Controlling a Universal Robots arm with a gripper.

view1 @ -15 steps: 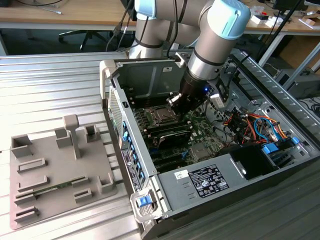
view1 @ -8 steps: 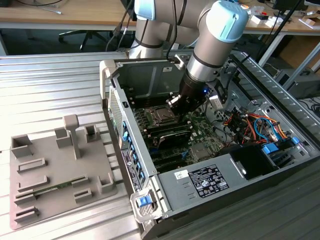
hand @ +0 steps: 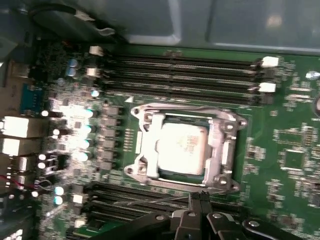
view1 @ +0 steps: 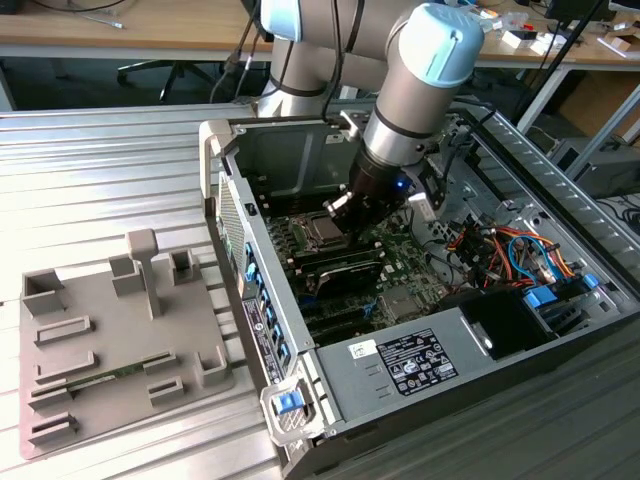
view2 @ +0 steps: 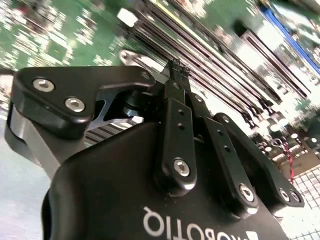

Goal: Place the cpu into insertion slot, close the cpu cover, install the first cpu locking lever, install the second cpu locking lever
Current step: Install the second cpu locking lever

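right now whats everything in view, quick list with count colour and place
computer case: one, dark grey, open on its side on the metal table
motherboard: one, green, inside the case
cpu: one, silver, seated in the insertion slot
cpu cover: one, silver frame, lying flat around the cpu
memory slots: several, long and black, on two sides of the socket
cables: a bundle, orange, red and blue, toward the exterior view's right inside the case
fixture tray: one, grey, with upright blocks, on the table at the exterior view's left
table: one, ribbed silver metal
arm: one, grey with light blue caps, reaching into the case
hand: one, black, fingers together, tip just beside the socket
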